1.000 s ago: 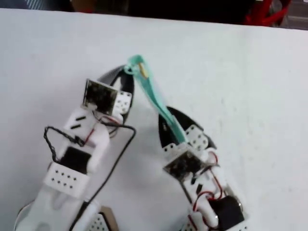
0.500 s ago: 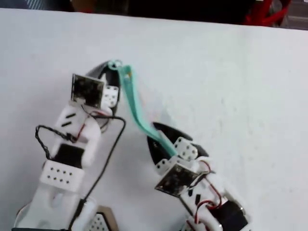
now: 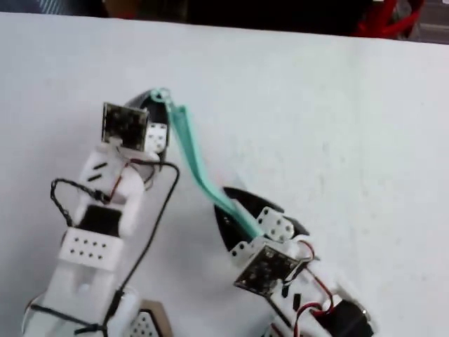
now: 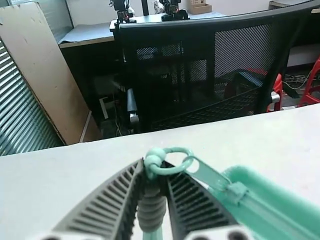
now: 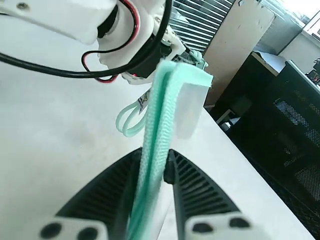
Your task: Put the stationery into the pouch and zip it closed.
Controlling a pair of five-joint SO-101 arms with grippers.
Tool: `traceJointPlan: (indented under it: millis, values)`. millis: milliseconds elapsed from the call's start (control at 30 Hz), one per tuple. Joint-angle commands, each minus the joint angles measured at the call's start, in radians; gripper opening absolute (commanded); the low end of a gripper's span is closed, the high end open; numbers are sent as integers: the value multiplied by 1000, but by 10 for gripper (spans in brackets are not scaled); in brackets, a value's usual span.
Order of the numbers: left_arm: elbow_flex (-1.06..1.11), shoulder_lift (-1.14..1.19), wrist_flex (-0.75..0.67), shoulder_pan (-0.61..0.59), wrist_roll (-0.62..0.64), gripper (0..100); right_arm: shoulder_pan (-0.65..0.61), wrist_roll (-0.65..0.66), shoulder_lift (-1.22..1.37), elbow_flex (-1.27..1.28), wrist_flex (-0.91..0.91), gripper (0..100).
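Over the last second both arms had swung toward the left side of the surface [image 3: 351, 126], carrying the pouch [image 3: 191, 151] with them. The end by the left jaws had slid left, while the end in the right jaws had dropped back toward the near edge. The pouch now ran at about the same slant as before.

The left arm [image 3: 105, 203] reached out from the near left corner. Its jaws were pressed together on the zipper pull [image 4: 172, 159], pinching the little knob where the green ring [image 3: 161, 93] joined the pull tab. From the left wrist view the tab led back to the slider [image 4: 235, 192], which sat at the end of the pouch [image 4: 270, 207] nearest those jaws.

The right arm [image 3: 280, 267] came in from the near right. Its jaws were clamped on the far end of the pouch [image 5: 161, 115], gripping it edge-on so that the zip line ran straight up between them. A thin green loop [image 5: 131, 117] hung from the pouch beside the left arm [image 5: 75, 20].

So the pouch was held stretched between the two arms, a narrow green strip just above the white surface, out in front of both bases.

Beyond the surface stood a black mesh chair [image 4: 225, 65], with a wooden board [image 4: 45, 75] leaning against window blinds [image 4: 20, 125].
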Motion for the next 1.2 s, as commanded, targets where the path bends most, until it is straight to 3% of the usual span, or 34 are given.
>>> traceJointPlan:
  millis: [0, 900, 1167]
  values:
    - [-40, 111, -107, -87, -11, 22, -30, -8, -12, -60, 15, 19]
    - [-43, 136, -163, -160, -11, 22, -30, -9, -12, -60, 16, 19]
    - [-44, 137, -199, -231, -9, 22, -31, -9, -12, -60, 16, 19]
